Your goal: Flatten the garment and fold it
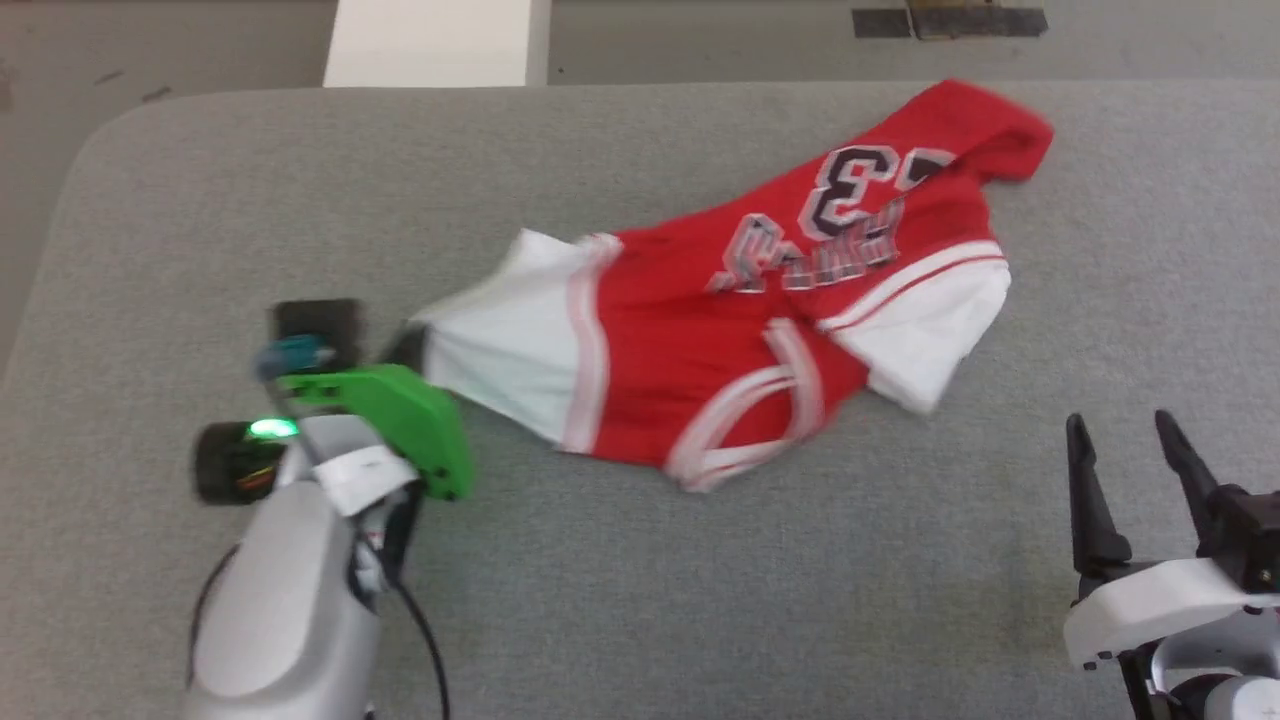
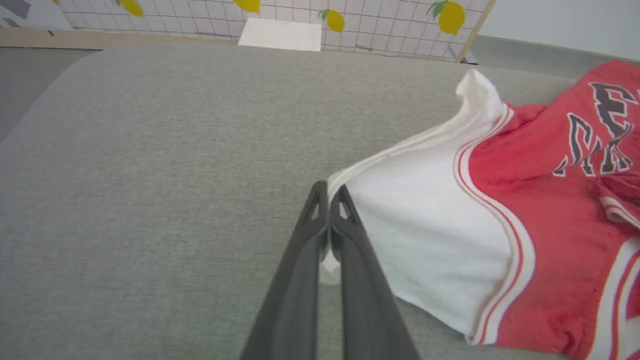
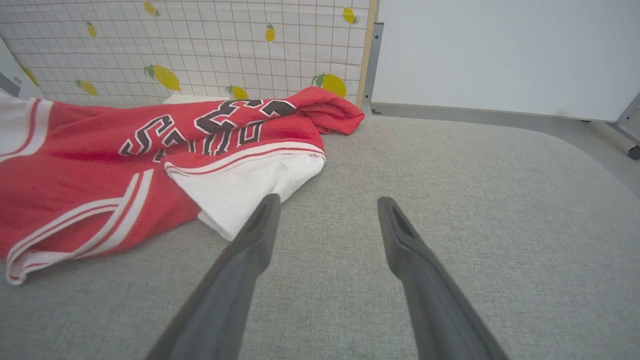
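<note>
Evidently the work stood at its opening stage. The jersey T-shirt lay front-up on the grey table, towards the far right, crumpled and aslant rather than spread out. Its far corner was turned over on itself, covering part of the number. The right-hand white sleeve was bunched against the body, and the striped collar was buckled.

The left gripper had its jaws closed on the edge of the left-hand white sleeve, the cloth drawn to a point at the fingers. The right gripper stood with jaws apart and empty, near the right-hand sleeve but clear of it.

In my judgement nothing was yet flattened. The sleeves needed to be drawn out, the turned corner laid back, the body smoothed, and every fold made.
</note>
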Robot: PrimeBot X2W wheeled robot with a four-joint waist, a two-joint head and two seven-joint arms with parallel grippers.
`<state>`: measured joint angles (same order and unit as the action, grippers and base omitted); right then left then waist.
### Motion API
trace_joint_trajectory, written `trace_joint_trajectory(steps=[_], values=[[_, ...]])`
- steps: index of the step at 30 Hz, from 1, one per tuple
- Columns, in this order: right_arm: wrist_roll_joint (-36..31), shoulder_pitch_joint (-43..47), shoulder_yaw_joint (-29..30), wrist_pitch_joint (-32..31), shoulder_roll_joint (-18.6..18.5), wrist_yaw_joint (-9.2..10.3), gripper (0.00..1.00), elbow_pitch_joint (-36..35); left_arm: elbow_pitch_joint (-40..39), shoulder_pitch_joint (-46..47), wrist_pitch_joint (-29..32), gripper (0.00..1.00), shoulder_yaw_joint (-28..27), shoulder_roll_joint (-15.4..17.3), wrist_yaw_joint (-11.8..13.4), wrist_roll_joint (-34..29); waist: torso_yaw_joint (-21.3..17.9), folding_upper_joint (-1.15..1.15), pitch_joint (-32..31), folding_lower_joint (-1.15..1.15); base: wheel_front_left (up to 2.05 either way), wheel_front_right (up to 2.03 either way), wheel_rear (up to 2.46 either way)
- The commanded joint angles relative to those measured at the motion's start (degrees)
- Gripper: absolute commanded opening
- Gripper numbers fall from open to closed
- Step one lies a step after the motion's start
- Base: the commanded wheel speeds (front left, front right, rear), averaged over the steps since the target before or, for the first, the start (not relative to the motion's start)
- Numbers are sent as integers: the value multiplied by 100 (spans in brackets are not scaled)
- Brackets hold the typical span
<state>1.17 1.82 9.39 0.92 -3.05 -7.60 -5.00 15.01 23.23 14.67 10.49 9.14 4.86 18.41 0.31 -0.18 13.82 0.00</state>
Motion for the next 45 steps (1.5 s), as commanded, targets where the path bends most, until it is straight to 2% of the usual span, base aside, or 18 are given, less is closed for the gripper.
trace_joint_trajectory(steps=[1, 5, 6, 7, 11, 14, 17, 19, 25, 29, 32, 38, 43, 44, 45], values=[[45, 69, -8, -80, 16, 11, 100, 50, 49, -139, -185, 0, -158, 80, 137, -37, 98, 18, -89, 0, 0, 0, 0], [51, 79, -14, -322, 17, 11, 100, 196, 224, -326, -674, 0, -523, 131, 395, 49, 193, 18, -92, 0, 0, 0, 0], [42, 70, -32, -374, 17, 11, 100, 228, 275, -357, -782, 35, -555, 138, 409, 54, 213, 18, -85, 0, 0, 0, 0], [37, 57, -54, -410, 17, 11, 100, 250, 315, -370, -881, 100, -584, 133, 426, 60, 229, 18, -78, 0, 0, 0, 0], [99, -85, -126, -602, 17, 11, 100, 343, 422, -362, -1546, 100, -581, 91, 352, 23, 317, 18, -79, 0, 0, 0, 0], [292, -242, -193, -840, 17, 11, 100, 403, 413, -331, -2194, 100, -458, 53, 89, -14, 402, 18, -125, 0, 0, 0, 0], [502, -442, -294, -1312, -13, 11, 100, 509, 372, -337, -2785, 100, -292, 72, -127, -196, 503, 18, -197, 0, 0, 0, 0], [585, -584, -347, -1757, -70, 11, 100, 614, 272, -388, -2920, 100, -205, 81, -225, -347, 567, 18, -243, 0, 0, 0, 0], [904, -1177, -368, -3441, -197, 11, 100, 1021, -512, -845, -2964, 100, -155, -49, -498, -764, 788, 18, -350, 0, 0, 0, 0], [950, -1667, -131, -4108, -229, 11, 100, 1298, -509, -1163, -2965, 100, -164, -194, -618, -839, 975, 18, -367, 0, 0, 0, 0], [935, -2168, 150, -4962, -187, 11, 100, 1783, -477, -1271, -2966, 100, -180, -346, -728, -915, 1221, 18, -291, 0, 0, 0, 0], [635, -2593, 177, -5202, -363, 11, 100, 2285, -560, -1252, -2966, 100, -131, -489, -859, -1034, 1477, 18, -95, 0, 0, 0, 0], [484, -2709, 239, -5222, -303, 11, 100, 2712, -647, -1260, -2967, 100, -58, -547, -942, -1098, 1544, 18, 4, 0, 0, 0, 0], [467, -2716, 224, -5216, -282, 11, 73, 2781, -630, -1266, -2967, 100, -50, -557, -948, -1108, 1547, 18, 20, 0, 0, 0, 0], [449, -2718, 204, -5205, -270, 11, 15, 2824, -631, -1262, -2967, 100, -47, -564, -951, -1113, 1548, 18, 31, 0, 0, 0, 0]])
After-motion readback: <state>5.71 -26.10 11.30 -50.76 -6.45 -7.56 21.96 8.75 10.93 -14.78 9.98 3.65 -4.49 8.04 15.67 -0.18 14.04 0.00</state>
